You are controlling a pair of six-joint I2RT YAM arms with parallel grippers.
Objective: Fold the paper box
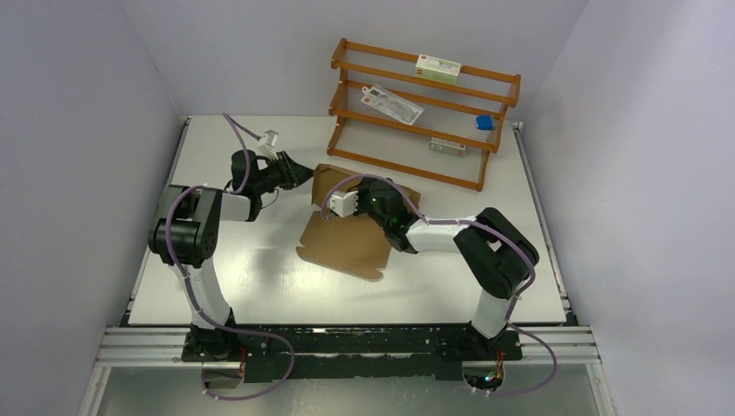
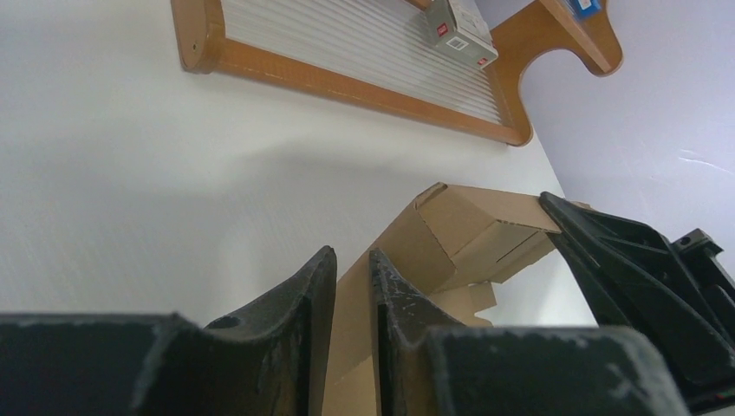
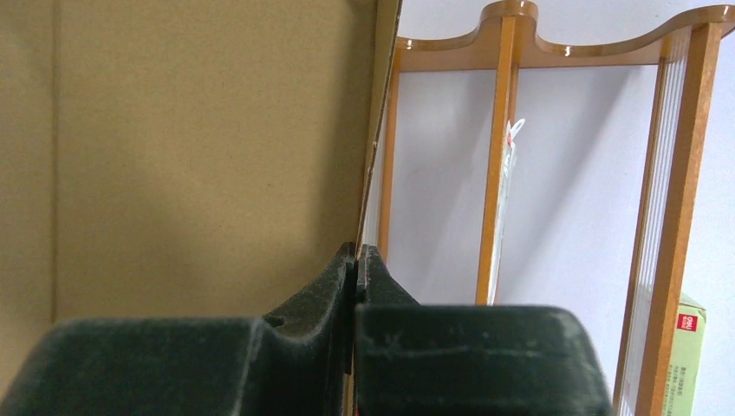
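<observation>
My right gripper [image 3: 357, 256] has its two black fingers [image 3: 312, 295] pressed together at the tips, pinching the thin edge of the plain brown cardboard paper box [image 3: 199, 156]. The board rises straight ahead of my fingertips and fills everything to their left, with one faint crease running up it far on that side. To the right of my fingers, beyond the board's edge, stands an orange-brown wooden rack [image 3: 451, 54] with a scalloped top rail and ribbed clear shelves seen edge-on. A thin clear packet [image 3: 505, 208] lies along one upright. Low at the far right, a green and white printed carton [image 3: 689, 347] with a small red mark sits in the rack
</observation>
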